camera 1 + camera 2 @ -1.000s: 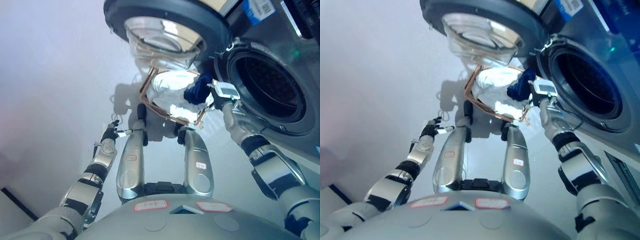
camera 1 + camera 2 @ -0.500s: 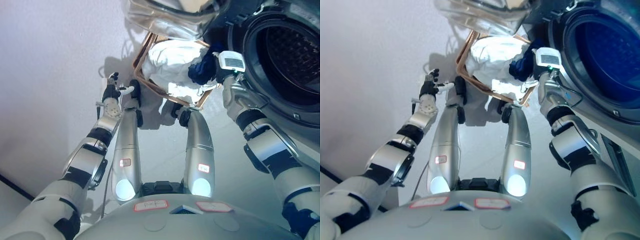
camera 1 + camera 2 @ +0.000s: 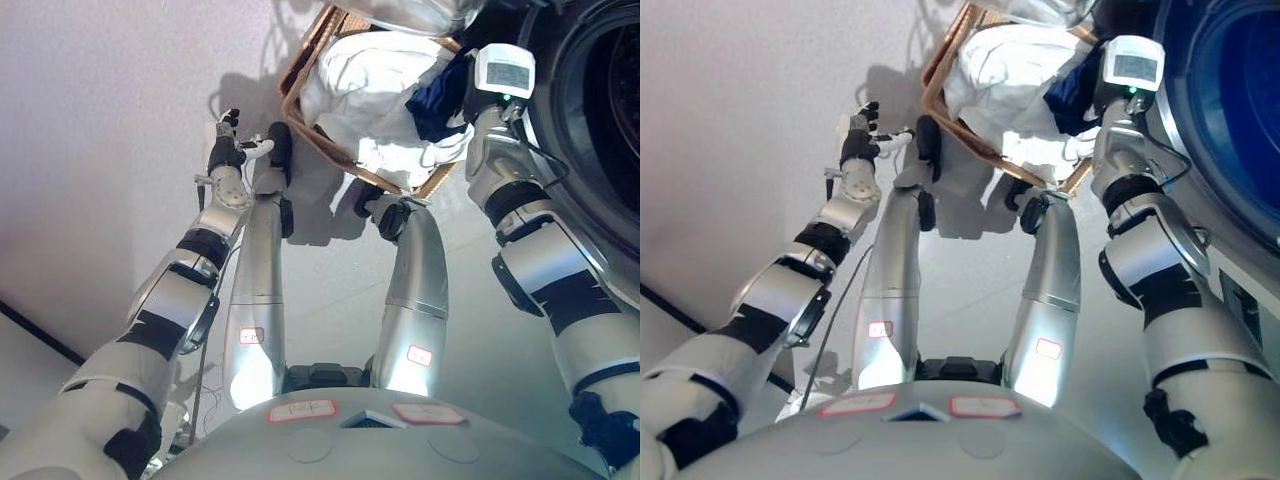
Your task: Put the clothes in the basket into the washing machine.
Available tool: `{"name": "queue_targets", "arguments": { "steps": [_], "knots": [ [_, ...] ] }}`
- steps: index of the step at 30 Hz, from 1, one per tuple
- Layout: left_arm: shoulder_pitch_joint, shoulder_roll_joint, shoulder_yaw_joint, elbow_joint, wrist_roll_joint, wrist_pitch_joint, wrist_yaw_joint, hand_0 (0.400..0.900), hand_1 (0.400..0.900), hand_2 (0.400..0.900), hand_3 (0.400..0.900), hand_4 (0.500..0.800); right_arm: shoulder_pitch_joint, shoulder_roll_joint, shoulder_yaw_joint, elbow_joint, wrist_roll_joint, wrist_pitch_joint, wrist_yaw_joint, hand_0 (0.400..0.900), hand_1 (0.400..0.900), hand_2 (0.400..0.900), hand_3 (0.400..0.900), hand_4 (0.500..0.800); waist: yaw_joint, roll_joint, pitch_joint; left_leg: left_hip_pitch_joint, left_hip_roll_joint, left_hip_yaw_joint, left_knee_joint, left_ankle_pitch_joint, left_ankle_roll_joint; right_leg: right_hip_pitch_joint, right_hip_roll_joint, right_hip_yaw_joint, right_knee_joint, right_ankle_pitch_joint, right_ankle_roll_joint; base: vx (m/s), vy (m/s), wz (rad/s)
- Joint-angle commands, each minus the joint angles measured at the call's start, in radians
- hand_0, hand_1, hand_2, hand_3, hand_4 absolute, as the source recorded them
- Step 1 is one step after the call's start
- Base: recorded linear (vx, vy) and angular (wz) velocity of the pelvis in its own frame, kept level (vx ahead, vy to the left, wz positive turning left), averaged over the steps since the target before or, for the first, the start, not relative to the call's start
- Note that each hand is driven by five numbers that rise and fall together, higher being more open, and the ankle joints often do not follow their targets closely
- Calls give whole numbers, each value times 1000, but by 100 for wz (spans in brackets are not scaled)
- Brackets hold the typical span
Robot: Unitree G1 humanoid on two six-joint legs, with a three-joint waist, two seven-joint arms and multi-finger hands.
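Nearest on the left, the left robot hand (image 3: pixel 228 150) hangs over the pale floor (image 3: pixel 110 150) with relaxed, spread fingers, holding nothing. Farther, at centre, the wicker basket (image 3: pixel 305 125) sits on the floor, piled with white clothes (image 3: pixel 365 85). A dark blue garment (image 3: pixel 440 95) lies at the pile's right edge. The right robot hand (image 3: pixel 468 95) reaches into it there; its fingers are hidden, so I cannot tell its grip. The washing machine's (image 3: pixel 600 130) drum opening stands at far right.
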Motion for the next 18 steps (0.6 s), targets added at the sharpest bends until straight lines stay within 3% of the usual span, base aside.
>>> {"name": "queue_targets", "arguments": {
  "steps": [1, 6, 8, 9, 18],
  "knots": [
    [82, -35, -3, 25, -22, -45, 31, 900, 900, 900, 900, 800, -20, -70, 55, 37, 2, 25, -56, 900, 900, 900, 900, 800, 13, 70, -116, 34, -30, 28, 91, -168, 14, 13, 53, 30, -57, 122, 26, 22, -9, 13],
    [122, -32, -11, -8, -23, -58, 20, 900, 900, 900, 900, 800, -31, -94, 51, 68, 2, 30, -53, 900, 900, 900, 900, 800, 34, 76, -121, 1, -46, 24, 95, -162, 18, -24, 44, 37, -36, 116, 21, 19, 0, 11],
    [145, -25, -11, -32, -18, -66, 15, 900, 900, 900, 900, 800, -23, -106, 44, 70, 6, 26, -51, 625, 625, 625, 625, 635, 43, 78, -123, -4, -50, 25, 91, -157, 18, -31, 41, 37, -33, 116, 21, 7, 3, 9],
    [158, -27, -12, -40, -17, -70, 10, 900, 900, 900, 900, 800, -19, -110, 40, 73, 9, 27, -48, 412, 412, 412, 412, 507, 46, 78, -123, -7, -53, 24, 89, -154, 18, -33, 40, 36, -32, 115, 20, 2, -5, 9],
    [220, -15, -3, -56, -2, -77, -8, 900, 900, 900, 900, 800, 26, -112, 14, 57, 19, 25, -53, 400, 400, 400, 400, 500, 55, 75, -142, -11, -62, 19, 92, -152, 27, -42, 51, 45, -32, 119, 13, -6, -1, -3]
  ]
}}
